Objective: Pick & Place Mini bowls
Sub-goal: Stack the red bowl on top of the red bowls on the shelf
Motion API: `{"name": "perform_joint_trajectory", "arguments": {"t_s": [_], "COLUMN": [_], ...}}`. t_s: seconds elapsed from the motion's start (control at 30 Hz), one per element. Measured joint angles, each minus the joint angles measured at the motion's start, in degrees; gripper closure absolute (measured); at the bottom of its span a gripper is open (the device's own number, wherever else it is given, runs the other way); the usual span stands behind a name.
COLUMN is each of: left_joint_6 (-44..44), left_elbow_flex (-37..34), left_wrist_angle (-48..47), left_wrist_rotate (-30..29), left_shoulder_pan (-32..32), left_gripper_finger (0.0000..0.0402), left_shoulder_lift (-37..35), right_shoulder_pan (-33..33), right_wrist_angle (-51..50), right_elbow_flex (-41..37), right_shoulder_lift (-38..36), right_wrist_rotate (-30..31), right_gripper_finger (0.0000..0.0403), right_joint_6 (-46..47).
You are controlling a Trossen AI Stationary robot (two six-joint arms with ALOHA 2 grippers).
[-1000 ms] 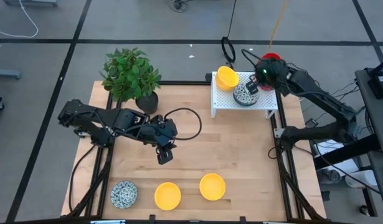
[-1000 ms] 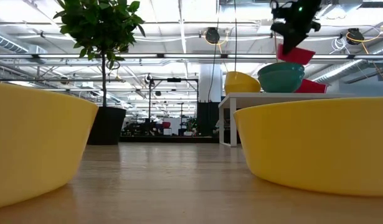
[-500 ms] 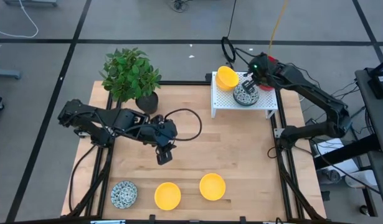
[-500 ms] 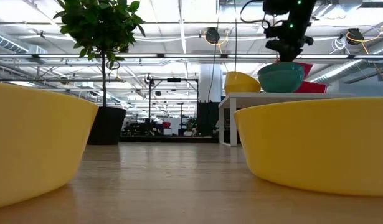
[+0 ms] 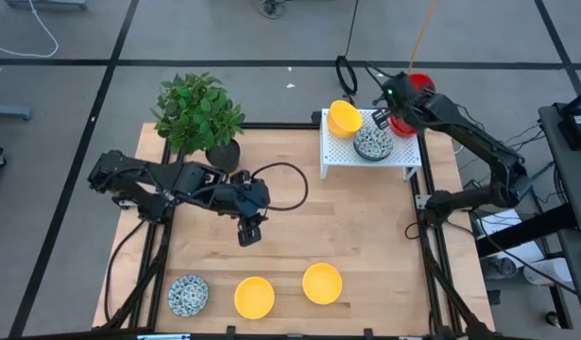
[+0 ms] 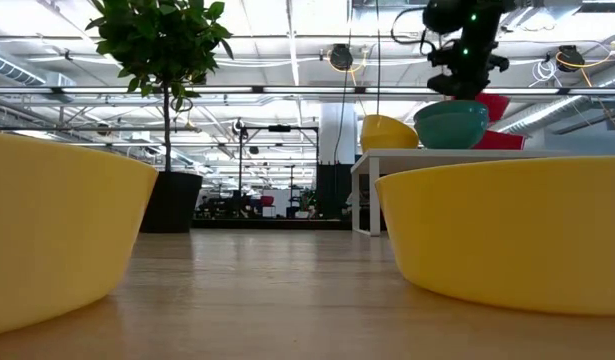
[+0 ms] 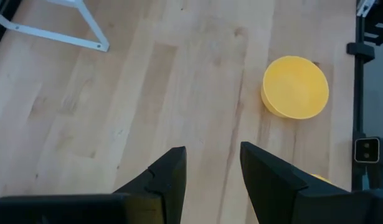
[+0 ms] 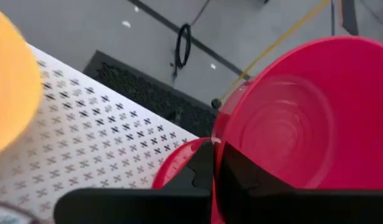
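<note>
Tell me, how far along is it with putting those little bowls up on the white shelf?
Roughly halfway. A yellow bowl, a speckled bowl and a red one already sit on the white rack. The right gripper holds another red bowl above it. Three bowls wait on the table near the idle left gripper.

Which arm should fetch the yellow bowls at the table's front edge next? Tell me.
Left. The left gripper hangs open over the table's middle, near the two yellow bowls. The right gripper is at the white rack, shut on a red bowl.
</note>
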Motion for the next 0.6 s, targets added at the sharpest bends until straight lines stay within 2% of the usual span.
{"name": "perform_joint_trajectory", "arguments": {"t_s": [0.13,0.33,0.43,0.6], "left_joint_6": [-0.25,1.05,1.37,1.23], "left_elbow_flex": [0.00,0.00,0.00,0.00], "left_wrist_angle": [-0.03,-0.06,-0.08,-0.08], "left_wrist_rotate": [0.04,0.16,0.15,0.15], "left_shoulder_pan": [0.41,0.39,0.67,0.82], "left_gripper_finger": [0.0250,0.0250,0.0250,0.0250], "left_shoulder_lift": [0.00,0.00,0.00,0.00], "right_shoulder_pan": [-0.90,-1.21,-1.24,-1.22], "right_wrist_angle": [-0.43,-0.46,-1.23,-4.89], "right_elbow_flex": [-0.02,0.00,-0.02,-0.01], "right_shoulder_lift": [1.70,2.05,2.01,0.66], "right_wrist_rotate": [-1.98,-8.50,-8.31,-8.63], "right_gripper_finger": [0.0403,0.0403,0.0403,0.0403], "right_joint_6": [-0.93,-5.35,-6.63,-3.65]}}
